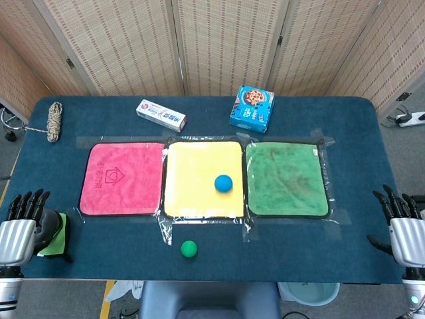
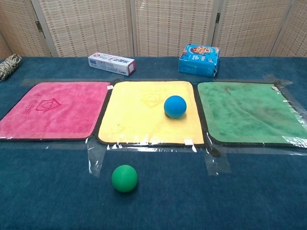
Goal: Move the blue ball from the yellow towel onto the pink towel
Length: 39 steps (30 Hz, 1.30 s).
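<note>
The round blue ball (image 1: 223, 183) has no long axis or facing; it sits on the right half of the square yellow terry towel (image 1: 202, 178), the middle of 3 towels taped in a row on the dark blue table (image 1: 199, 266). The square pink terry towel (image 1: 121, 177), to its left, bears a stitched house-shaped emblem; the square green terry towel (image 1: 287, 179) lies to its right. There are 2 balls: the second, a round green ball (image 1: 189, 248), rests on the table in front of the yellow towel. Behind the towels lie 1 white toothpaste box (image 1: 161, 114), its printing too small to read, 1 blue cookie box (image 1: 252, 108) and 1 coil of rope (image 1: 54, 120). The left hand (image 1: 20, 229) and right hand (image 1: 404, 229) sit at the near table corners, fingers apart, holding nothing.
</note>
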Each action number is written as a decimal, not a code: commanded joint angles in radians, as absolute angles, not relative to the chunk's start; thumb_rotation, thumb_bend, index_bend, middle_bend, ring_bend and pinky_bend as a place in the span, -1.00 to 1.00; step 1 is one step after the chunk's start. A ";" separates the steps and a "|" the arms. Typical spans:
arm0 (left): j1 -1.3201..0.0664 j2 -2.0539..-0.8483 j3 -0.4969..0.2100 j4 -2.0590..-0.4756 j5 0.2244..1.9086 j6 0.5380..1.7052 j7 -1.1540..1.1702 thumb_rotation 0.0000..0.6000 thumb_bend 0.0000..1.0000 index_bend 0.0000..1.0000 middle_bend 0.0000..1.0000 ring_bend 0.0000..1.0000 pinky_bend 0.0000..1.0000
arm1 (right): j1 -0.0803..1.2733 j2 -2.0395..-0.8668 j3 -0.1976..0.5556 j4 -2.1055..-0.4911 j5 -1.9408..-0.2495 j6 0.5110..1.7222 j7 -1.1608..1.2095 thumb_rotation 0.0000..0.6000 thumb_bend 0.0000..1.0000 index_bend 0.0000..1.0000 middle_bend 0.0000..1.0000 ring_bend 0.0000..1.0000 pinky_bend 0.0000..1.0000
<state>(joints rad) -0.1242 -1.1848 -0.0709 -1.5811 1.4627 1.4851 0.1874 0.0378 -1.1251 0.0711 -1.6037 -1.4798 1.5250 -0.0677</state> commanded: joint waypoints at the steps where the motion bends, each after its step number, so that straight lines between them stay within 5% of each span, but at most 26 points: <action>1: -0.124 -1.185 -0.071 -1.581 1.464 1.488 0.187 1.00 -0.14 -0.88 -0.84 -0.92 -1.00 | 0.043 -1.126 0.073 -1.604 -1.485 1.521 -0.067 1.00 -0.83 -0.78 -0.85 -0.66 -0.81; 15: -0.114 -1.182 -0.068 -1.582 1.477 1.510 0.177 1.00 -0.14 -0.88 -0.84 -0.92 -1.00 | 0.211 -1.186 0.125 -1.564 -1.503 1.339 -0.083 1.00 -0.83 -0.89 -0.85 -0.68 -0.80; 23: -0.106 -1.171 -0.063 -1.594 1.484 1.521 0.179 1.00 -0.14 -0.88 -0.84 -0.92 -1.00 | 0.366 -1.274 0.176 -1.489 -1.478 1.178 -0.074 1.00 -0.83 -1.00 -0.95 -0.90 -0.82; 39: -0.089 -1.149 -0.058 -1.618 1.491 1.541 0.187 1.00 -0.14 -0.87 -0.84 -0.92 -1.00 | 0.630 -1.491 0.251 -1.266 -1.388 0.948 -0.070 1.00 -0.83 -1.00 -1.00 -1.00 -1.00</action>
